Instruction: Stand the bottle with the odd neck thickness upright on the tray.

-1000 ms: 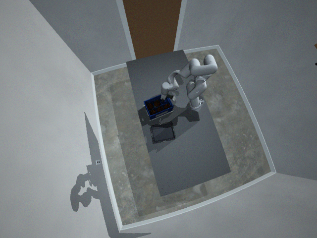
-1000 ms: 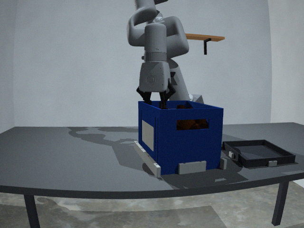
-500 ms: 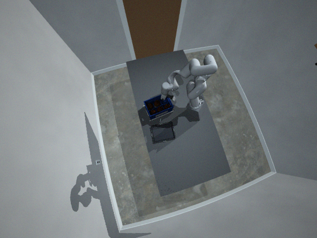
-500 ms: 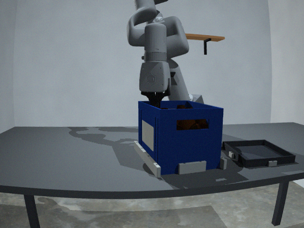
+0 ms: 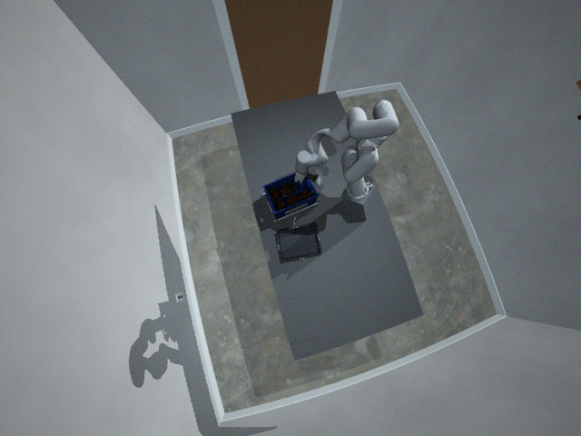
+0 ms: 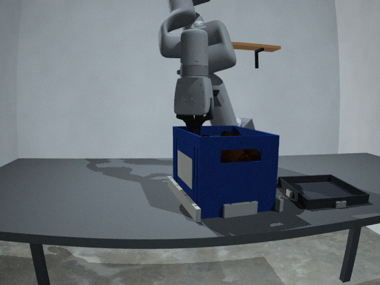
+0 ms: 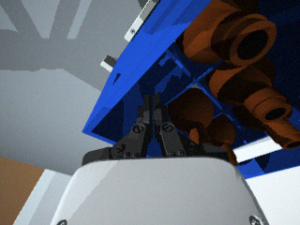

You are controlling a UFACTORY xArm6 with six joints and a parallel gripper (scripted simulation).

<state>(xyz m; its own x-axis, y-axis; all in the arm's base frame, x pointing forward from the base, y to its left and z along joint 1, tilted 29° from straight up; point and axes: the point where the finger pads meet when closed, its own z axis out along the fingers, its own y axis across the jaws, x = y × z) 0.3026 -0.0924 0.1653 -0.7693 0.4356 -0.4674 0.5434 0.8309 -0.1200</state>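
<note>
A blue crate stands on the dark table and holds several brown bottles. It also shows from above in the top view. My gripper points down at the crate's far left corner, its fingertips just inside the rim. In the wrist view the two fingers are pressed together with nothing between them. A brown bottle stands just right of the fingers, outside them. The black tray lies empty to the right of the crate.
White stop blocks and a white rail sit against the crate's foot. Small white blocks also sit at the tray's edges. The arm's base stands behind the crate. A wooden shelf hangs on the back wall.
</note>
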